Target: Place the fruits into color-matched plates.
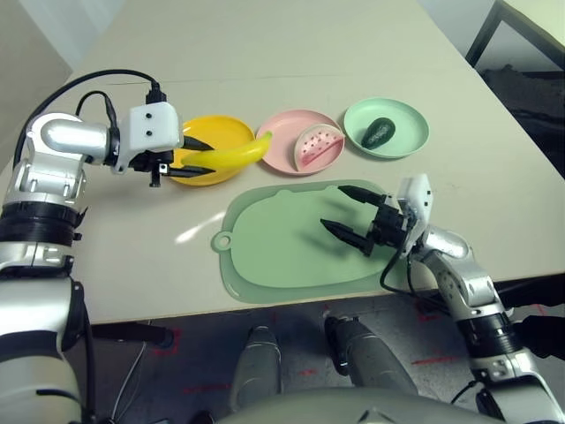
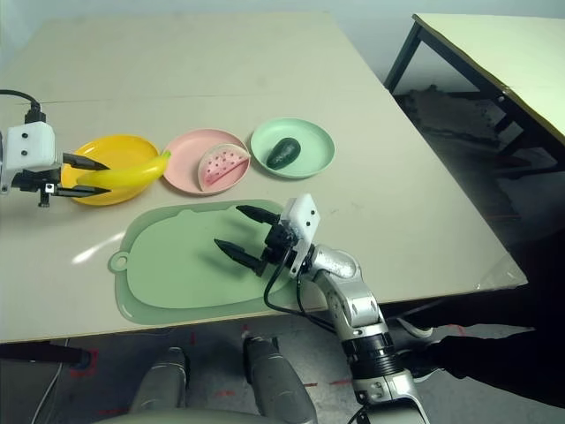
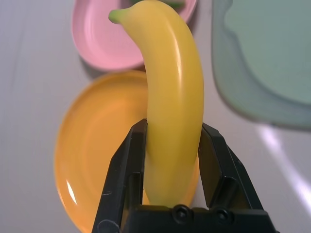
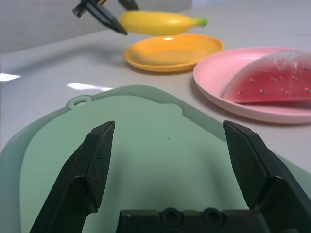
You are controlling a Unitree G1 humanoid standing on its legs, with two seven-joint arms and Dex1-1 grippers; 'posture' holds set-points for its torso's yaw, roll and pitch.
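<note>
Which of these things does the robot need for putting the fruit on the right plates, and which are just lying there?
For the job:
- banana, held above the yellow plate
- watermelon wedge on the pink plate
- avocado on the mint green plate

Just lying there:
- big green mat

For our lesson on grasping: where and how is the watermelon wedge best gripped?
Probably across the middle of the wedge, coming from above, one finger against each broad side. It stands out above the pink plate's low rim, and its thickness looks narrower than its length, so the open right gripper could likely span it.
</note>
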